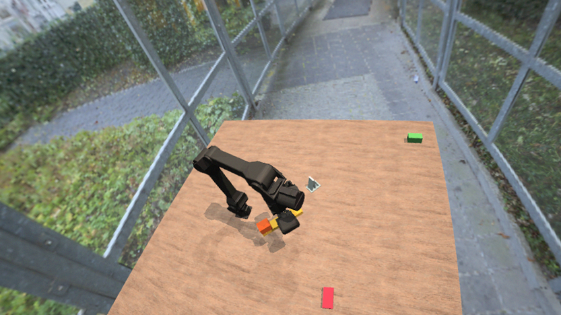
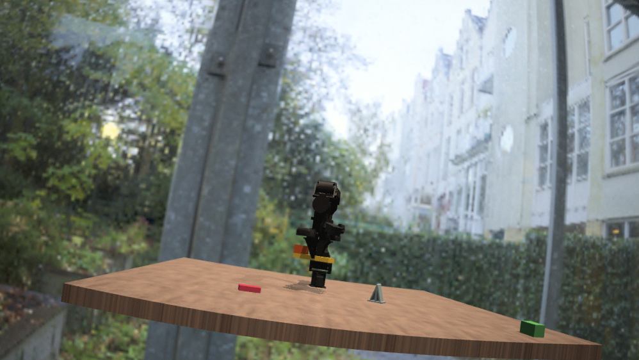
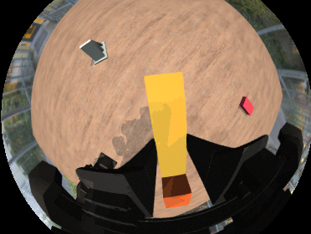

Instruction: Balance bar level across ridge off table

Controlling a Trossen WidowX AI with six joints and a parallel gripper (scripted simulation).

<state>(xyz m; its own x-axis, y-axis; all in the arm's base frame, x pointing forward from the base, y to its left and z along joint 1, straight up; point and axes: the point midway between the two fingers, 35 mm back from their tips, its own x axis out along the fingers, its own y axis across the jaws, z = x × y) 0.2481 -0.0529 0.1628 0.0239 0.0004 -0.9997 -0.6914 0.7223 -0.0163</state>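
- Above the wooden surface (image 1: 369, 250) (image 2: 285, 308) (image 3: 217, 42), my gripper (image 1: 284, 221) (image 2: 316, 257) (image 3: 170, 139) has the yellow bar (image 1: 298, 212) (image 2: 324, 259) (image 3: 168, 113) pinched, raised clear!
- Orange block (image 1: 264, 226) (image 2: 300, 249) (image 3: 177, 200) sits at one end.
- Grey ridge (image 1: 311, 184) (image 2: 378, 294) (image 3: 94, 51) stands apart from the bar, nothing across it.
- Red block (image 1: 328, 298) (image 2: 249, 288) (image 3: 247, 106) lies flat; green block (image 1: 414, 137) (image 2: 532, 328) sits near the edge.

Grey galvanised-metal-framed glass walls (image 1: 226, 51) are flanking a grey paved walkway (image 1: 328, 56) beyond a brown wood-grained rectangular table (image 1: 377, 239) (image 2: 268, 312) (image 3: 209, 50), while green leafy hedges (image 1: 73, 61) (image 2: 447, 254) and pale multi-windowed buildings (image 2: 576, 179) are standing in soft daylight beyond the table.
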